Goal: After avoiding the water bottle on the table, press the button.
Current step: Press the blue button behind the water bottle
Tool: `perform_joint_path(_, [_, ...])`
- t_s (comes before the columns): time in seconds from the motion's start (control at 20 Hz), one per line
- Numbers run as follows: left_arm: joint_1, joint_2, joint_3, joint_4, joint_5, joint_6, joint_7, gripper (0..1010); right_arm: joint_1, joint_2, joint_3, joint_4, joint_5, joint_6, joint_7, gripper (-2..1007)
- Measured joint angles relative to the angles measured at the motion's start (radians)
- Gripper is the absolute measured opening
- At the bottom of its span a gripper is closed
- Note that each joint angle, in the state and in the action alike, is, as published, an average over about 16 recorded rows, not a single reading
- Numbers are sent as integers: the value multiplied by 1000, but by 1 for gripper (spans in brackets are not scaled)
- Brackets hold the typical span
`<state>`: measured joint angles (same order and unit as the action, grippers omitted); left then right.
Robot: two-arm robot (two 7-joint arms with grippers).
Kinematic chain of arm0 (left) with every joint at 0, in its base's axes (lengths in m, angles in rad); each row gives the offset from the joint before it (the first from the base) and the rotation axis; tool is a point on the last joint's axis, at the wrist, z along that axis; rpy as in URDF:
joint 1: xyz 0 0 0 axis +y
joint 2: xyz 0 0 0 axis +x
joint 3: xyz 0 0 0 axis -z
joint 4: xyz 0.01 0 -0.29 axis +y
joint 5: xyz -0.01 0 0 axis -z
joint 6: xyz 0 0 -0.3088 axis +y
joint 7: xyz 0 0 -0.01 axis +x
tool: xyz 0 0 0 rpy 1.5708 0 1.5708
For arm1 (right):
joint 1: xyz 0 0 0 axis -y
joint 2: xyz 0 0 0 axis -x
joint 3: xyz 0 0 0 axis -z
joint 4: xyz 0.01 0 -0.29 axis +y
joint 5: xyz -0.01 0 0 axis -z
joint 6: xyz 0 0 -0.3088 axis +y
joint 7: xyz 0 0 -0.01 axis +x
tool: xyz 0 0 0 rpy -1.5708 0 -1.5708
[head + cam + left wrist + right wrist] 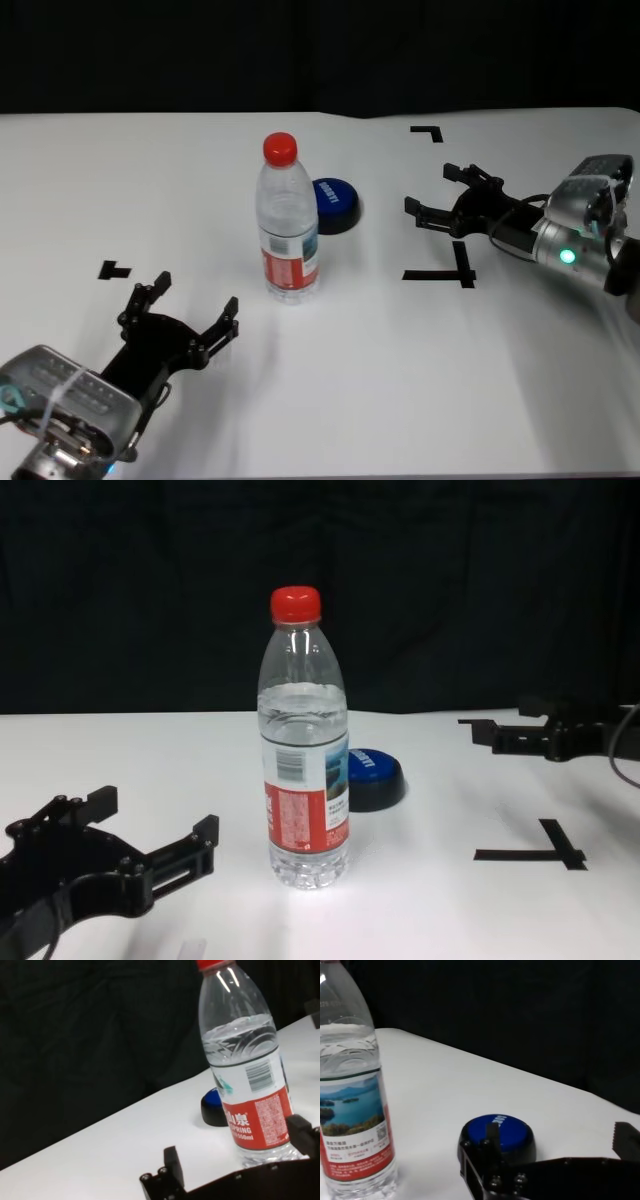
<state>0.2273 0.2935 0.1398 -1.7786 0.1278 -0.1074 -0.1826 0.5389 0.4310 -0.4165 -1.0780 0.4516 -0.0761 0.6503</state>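
The water bottle (288, 225) stands upright mid-table, clear with a red cap and a red label. Just behind it to the right lies the button (338, 203), a low blue dome on a black base; the chest view shows the bottle (305, 770) partly covering the button (372, 777). My right gripper (428, 188) is open to the right of the button, pointing at it and apart from it. In the right wrist view the button (497, 1132) sits beyond the open fingers. My left gripper (196, 293) rests open near the front left, short of the bottle (250, 1075).
The white table (350, 380) carries black tape marks: a T (440, 275) under the right arm, a corner (428, 131) at the back right, and a small mark (113, 270) at the left. A black backdrop lines the far edge.
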Motion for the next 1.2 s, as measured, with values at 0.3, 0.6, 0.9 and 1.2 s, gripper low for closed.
perform_joint_path(0.3, [0, 0, 0, 0, 0, 0, 0, 1003, 56, -36, -3, 90, -9, -30, 17, 1003])
perform_joint_path(0.6, [0, 0, 0, 0, 0, 0, 0, 1003, 119, -79, -2, 193, -18, -70, 41, 1003])
perform_joint_path(0.9, [0, 0, 0, 0, 0, 0, 0, 1003, 204, -140, 1, 344, -29, -127, 80, 1003])
perform_joint_path(1.2, [0, 0, 0, 0, 0, 0, 0, 1003, 321, -221, 6, 582, -33, -218, 135, 1003])
